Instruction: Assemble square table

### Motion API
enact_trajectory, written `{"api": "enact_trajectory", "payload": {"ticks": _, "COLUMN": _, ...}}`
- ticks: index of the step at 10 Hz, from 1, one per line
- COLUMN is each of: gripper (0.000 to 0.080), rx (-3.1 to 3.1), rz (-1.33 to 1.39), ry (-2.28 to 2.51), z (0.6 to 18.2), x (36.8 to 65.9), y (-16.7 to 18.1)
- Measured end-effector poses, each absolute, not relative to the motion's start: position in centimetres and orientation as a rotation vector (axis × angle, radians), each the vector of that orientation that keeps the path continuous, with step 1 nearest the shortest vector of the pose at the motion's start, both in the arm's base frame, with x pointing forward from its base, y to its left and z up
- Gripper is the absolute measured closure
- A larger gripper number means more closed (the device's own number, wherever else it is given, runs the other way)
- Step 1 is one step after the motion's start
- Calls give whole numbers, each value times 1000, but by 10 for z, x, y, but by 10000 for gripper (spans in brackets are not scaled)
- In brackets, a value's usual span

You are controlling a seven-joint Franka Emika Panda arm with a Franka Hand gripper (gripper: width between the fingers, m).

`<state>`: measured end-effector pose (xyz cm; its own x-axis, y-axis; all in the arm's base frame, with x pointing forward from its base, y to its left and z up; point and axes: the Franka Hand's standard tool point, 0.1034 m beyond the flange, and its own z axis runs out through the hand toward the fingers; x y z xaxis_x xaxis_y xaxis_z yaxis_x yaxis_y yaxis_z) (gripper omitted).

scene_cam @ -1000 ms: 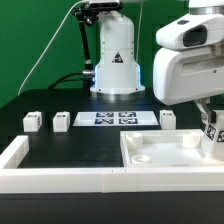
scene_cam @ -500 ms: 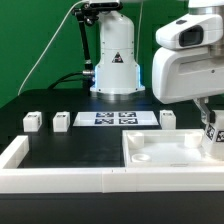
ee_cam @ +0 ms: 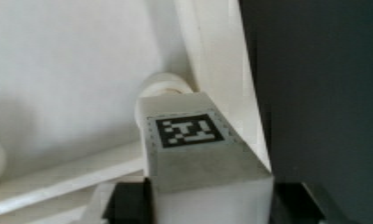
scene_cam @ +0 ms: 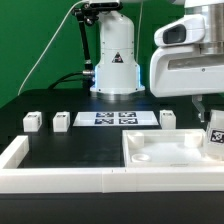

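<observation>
gripper (ee_cam: 215, 198) clasps leg (ee_cam: 197, 140) at square table (scene_cam: 165, 152) corner | black tabletop (scene_cam: 70, 150) — green backdrop (scene_cam: 30, 40)

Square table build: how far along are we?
Done: tabletop lies socket-side up; no leg looks seated yet. In hand: gripper holds one leg at the tabletop's corner on the exterior view's right. Left: seat it, then the three loose legs lying either side of the marker board.
</observation>
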<state>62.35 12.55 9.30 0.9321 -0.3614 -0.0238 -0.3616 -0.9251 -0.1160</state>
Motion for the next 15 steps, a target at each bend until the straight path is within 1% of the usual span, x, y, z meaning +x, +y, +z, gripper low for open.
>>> {"api": "enact_trajectory", "payload": {"ticks": 4, "gripper": 493, "rx": -2772, "rz": -32, "ry": 1121, "z": 93, "x": 620, "y": 122}}
{"api": "enact_trajectory", "payload": {"ticks": 6, "gripper": 493, "rx": -2727, "rz": -31, "ry": 1213, "z": 93, "x": 620, "y": 121}}
{"api": "enact_trajectory", "payload": {"ticks": 10, "gripper": 493, "rx": -2497, "rz": 41, "ry": 1552, "z": 94, "x": 620, "y": 127}}
{"api": "enact_trajectory", "payload": {"ticks": 12, "gripper": 494, "rx": -2507, "rz": 42, "ry": 1531, "z": 94, "x": 619, "y": 128}}
{"api": "enact_trajectory", "payload": {"ticks": 13, "gripper": 248, "rx": -2541, "rz": 35, "ry": 1472, "z": 94, "x": 619, "y": 128}}
{"api": "enact_trajectory", "payload": {"ticks": 14, "gripper": 248, "rx": -2575, "rz": 29, "ry": 1413, "z": 93, "x": 619, "y": 129}}
{"api": "enact_trajectory", "payload": {"ticks": 15, "gripper": 180, "rx": -2647, "rz": 14, "ry": 1283, "z": 93, "x": 619, "y": 128}}
